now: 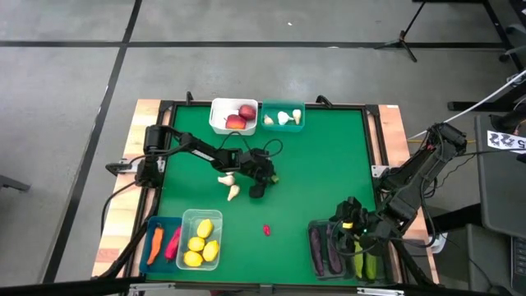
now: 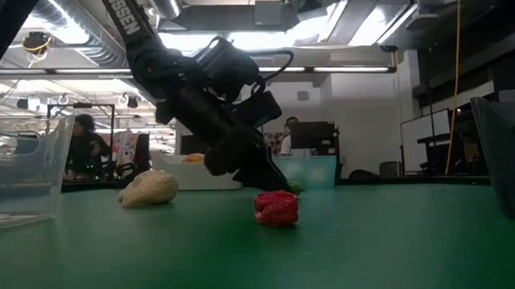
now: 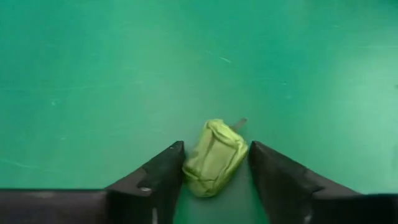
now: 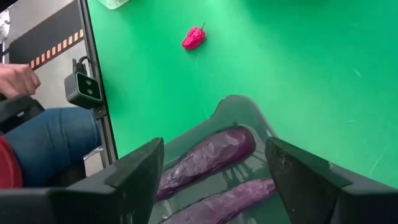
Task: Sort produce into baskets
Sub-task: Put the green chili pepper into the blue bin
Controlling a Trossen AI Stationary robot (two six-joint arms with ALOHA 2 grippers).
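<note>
- Green felt-like matting covers the table (image 1: 329, 164), with bins along its edges and open workshop space beyond.
- Near the table's middle lies a small pale-green, wrinkled toy vegetable (image 3: 214, 157), maybe a cucumber piece; the view is too close to be sure.
- It looks light and slightly squashy, likely to roll or slip, so a hold across its short middle seems safest.
- Left gripper (image 3: 214, 171) is down at the mat, its dark fingers (image 3: 158, 174) roughly half open, flanking the piece and about touching its sides, not yet clenched.
- Right gripper (image 4: 214, 168) waits, parted and empty, above the smoky dark bin (image 4: 242, 112) holding purple toy eggplants (image 4: 211, 152).
- A small red toy chilli (image 1: 266, 229) lies loose on the mat.
</note>
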